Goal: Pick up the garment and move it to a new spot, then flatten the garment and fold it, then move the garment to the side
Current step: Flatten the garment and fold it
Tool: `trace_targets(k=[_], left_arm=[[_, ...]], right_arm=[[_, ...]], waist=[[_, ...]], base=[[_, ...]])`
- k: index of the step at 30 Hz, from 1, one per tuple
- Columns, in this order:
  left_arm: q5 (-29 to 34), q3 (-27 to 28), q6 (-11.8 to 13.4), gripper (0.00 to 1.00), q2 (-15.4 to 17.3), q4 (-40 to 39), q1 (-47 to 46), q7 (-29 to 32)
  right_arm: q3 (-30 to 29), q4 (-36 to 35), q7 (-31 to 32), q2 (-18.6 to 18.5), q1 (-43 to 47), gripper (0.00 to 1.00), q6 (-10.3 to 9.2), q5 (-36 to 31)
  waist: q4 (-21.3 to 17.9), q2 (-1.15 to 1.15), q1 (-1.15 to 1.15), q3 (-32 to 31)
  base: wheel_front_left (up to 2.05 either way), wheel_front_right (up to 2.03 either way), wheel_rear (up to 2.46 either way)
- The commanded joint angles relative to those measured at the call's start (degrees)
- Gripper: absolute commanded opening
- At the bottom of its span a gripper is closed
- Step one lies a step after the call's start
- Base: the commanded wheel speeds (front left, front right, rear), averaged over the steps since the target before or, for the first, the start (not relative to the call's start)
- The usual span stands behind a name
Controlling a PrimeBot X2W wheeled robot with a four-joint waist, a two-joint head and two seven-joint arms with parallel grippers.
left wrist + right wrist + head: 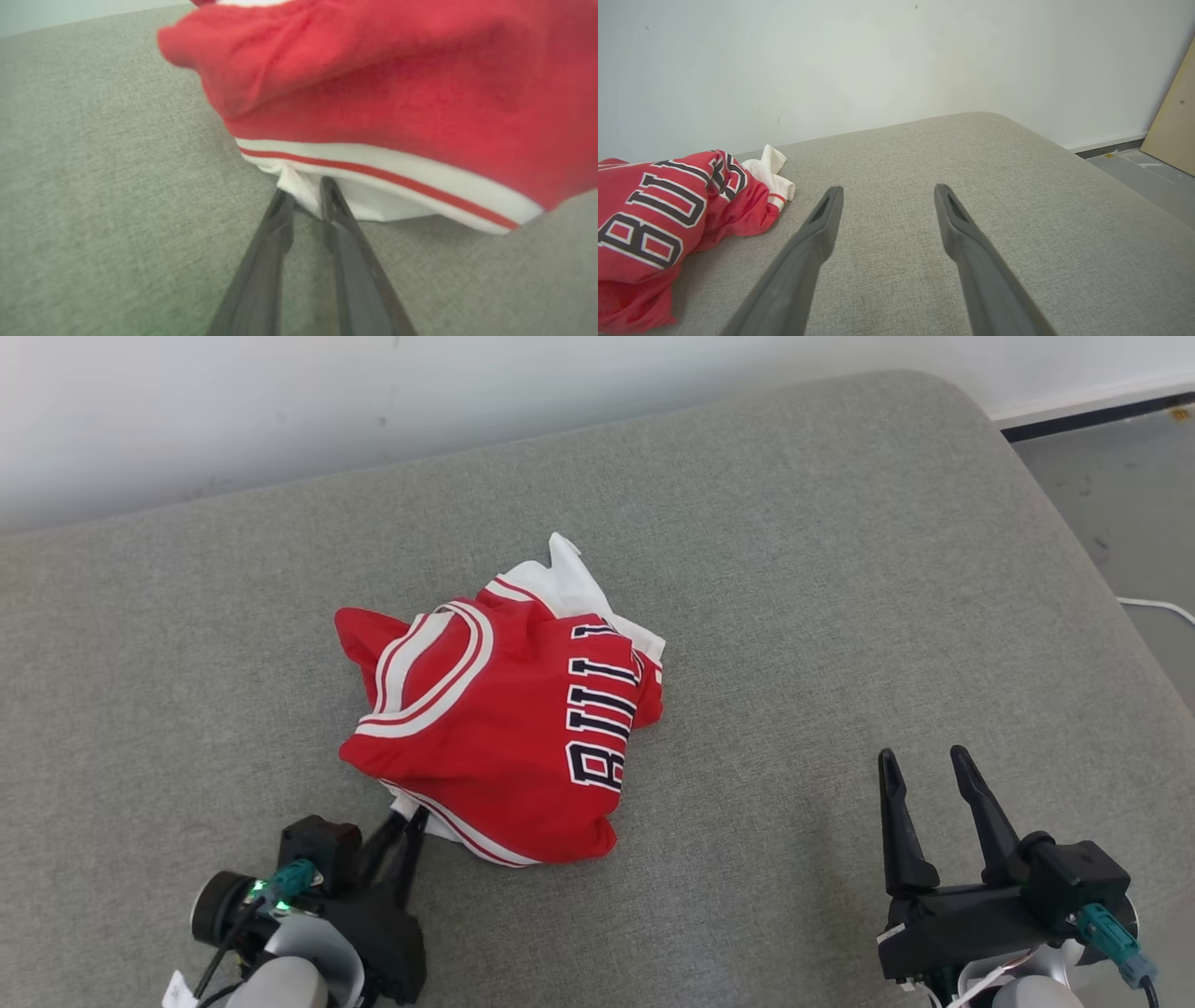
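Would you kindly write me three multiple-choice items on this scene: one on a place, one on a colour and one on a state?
1. Where does the left gripper reach?
A) to the white edge of the jersey
B) to the floor
C) to the wall

2. What is the jersey's main colour?
A) blue
B) red
C) green

3. How is the right gripper?
A) shut on the jersey
B) open, holding nothing
C) shut on a cup

Answers:
1 A: in the left wrist view its tips sit either side of the white hem.
2 B: the cloth is red, with white trim and black lettering.
3 B: its fingers stand well apart over the bare grey cushion, clear of the jersey.
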Motion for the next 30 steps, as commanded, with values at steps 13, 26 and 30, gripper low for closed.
trace_targets(k=[13,26,30], left_arm=[[-2.16,3.62,3.01,0.0,1.57,-10.02,2.32,-3.45],[-4.84,8.04,10.52,0.0,5.43,-29.91,17.95,1.47],[-6.5,9.95,13.3,0.0,5.55,-33.45,25.09,2.42]], right_arm=[[-1.46,0.27,-0.11,-0.08,2.3,1.0,0.17,-0.33],[-2.0,0.14,0.36,-0.09,3.59,1.0,0.17,0.14],[-1.67,0.42,0.31,-0.09,3.32,1.0,0.17,0.04]], waist=[[8.48,0.0,0.0,-5.33],[17.94,0.0,0.0,-7.02],[19.17,0.0,0.0,-6.89]], base=[[0.0,0.0,0.0],[0.0,0.0,0.0],[0.0,0.0,0.0]])
